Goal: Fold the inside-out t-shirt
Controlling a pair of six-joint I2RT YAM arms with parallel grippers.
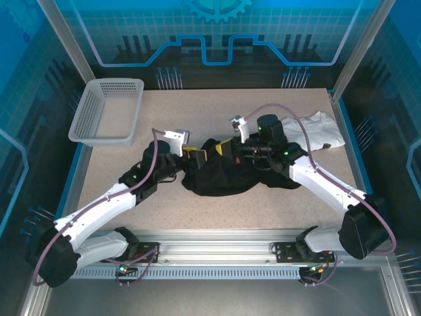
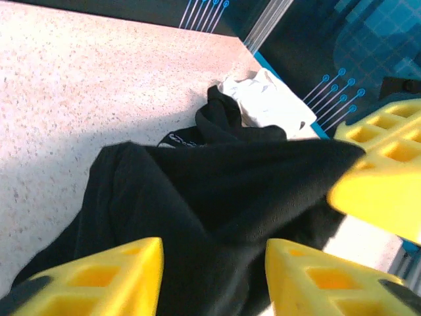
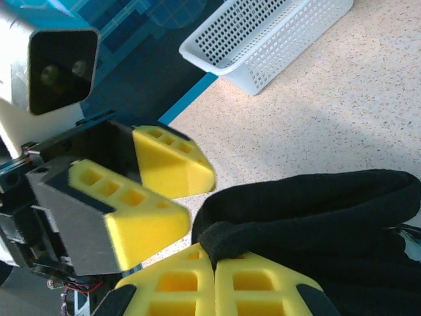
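- crumpled black cloth t-shirt (image 1: 223,174) heaped on speckled desk (image 1: 99,178), between the arms
- right fingers (image 3: 250,283) clenched on a fold; left fingers (image 2: 118,276) apart, cloth loose between
- risk: a one-sided pull drags the heap instead of spreading it

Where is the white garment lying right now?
In the top external view, the white garment lies crumpled at the table's far right corner, to the right of and beyond the black t-shirt.

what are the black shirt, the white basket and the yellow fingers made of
The shirt: soft matte knit cloth, likely cotton; it drapes and creases. The basket: white, slightly glossy plastic, moulded mesh walls. The fingers: yellow matte plastic, perhaps printed, with square pockets.
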